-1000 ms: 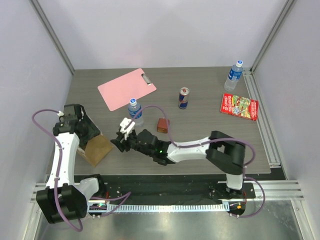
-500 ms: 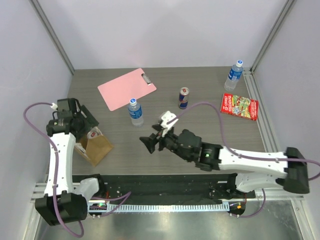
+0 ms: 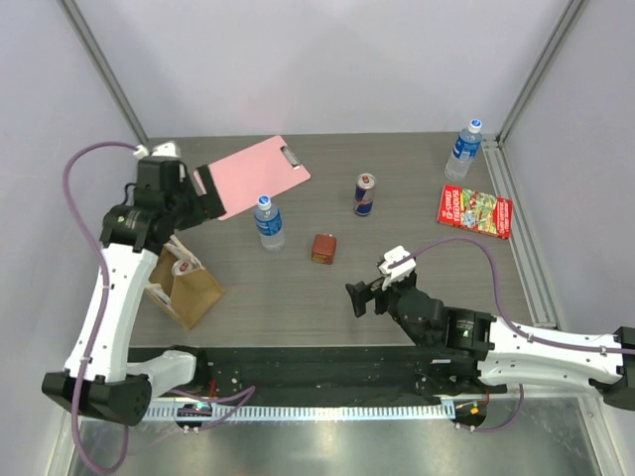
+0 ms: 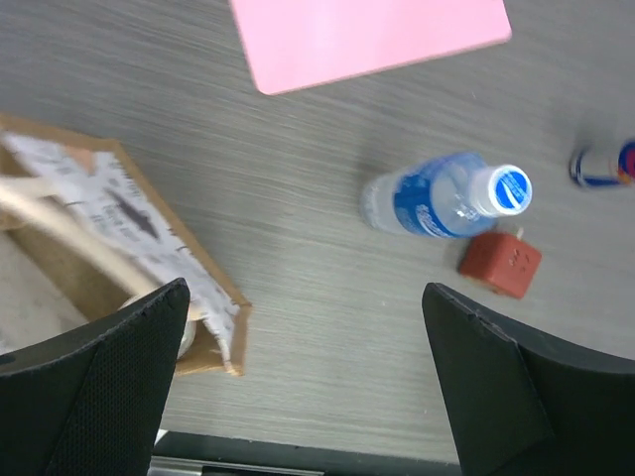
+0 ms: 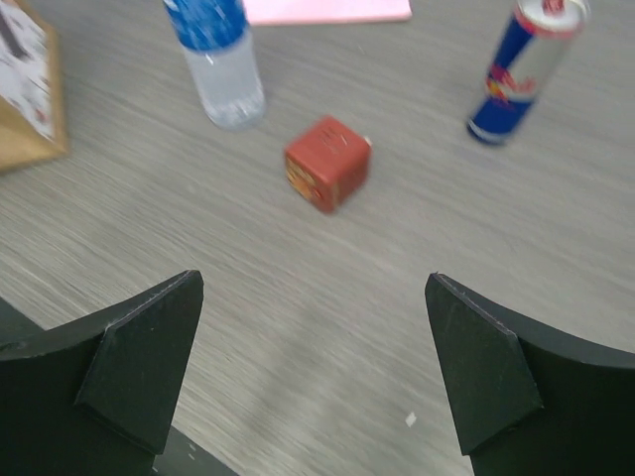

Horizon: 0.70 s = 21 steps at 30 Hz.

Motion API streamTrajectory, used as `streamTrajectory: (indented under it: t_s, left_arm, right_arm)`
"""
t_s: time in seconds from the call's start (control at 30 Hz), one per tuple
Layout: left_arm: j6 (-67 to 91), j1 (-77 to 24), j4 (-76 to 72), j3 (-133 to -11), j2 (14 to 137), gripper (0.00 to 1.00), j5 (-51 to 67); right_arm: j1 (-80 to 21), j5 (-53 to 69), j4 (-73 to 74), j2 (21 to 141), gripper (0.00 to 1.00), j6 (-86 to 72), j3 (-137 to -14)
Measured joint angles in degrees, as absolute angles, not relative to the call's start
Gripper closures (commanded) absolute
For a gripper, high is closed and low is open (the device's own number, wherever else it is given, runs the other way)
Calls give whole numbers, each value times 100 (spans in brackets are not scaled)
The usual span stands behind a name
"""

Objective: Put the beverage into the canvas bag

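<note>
Leftward, boxy tan-brown canvas bag [image 3: 196, 293], cream handles; left end effector [image 4: 306, 288], right end effector [image 5: 315, 278] wide apart.

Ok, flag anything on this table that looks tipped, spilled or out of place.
Nothing stands out. The middle bottle, the corner bottle and the can stand upright, the clipboard and snack packet lie flat, no liquid shows. The bag sits angled to the table edge.

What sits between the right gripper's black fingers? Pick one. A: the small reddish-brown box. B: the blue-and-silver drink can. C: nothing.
C: the right gripper is open over bare tabletop; the blue-and-silver drink can and the small reddish-brown box stand untouched beyond its fingertips.
</note>
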<state>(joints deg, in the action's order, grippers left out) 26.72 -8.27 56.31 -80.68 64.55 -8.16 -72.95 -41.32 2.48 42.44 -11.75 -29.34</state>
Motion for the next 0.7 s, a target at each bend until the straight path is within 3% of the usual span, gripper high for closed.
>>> streamTrajectory:
  t_s: [0.27, 0.7]
  left_arm:
    - [2628, -2051, 5019, -8090, 7299, 1, -1096]
    - [2032, -2624, 3848, -8031, 8608, 10, -1068]
  right_arm:
    - [-7290, -4414, 943, 3288, 0, -1605, -2316]
    - [-7290, -4565, 1063, 2923, 0, -1776, -2259]
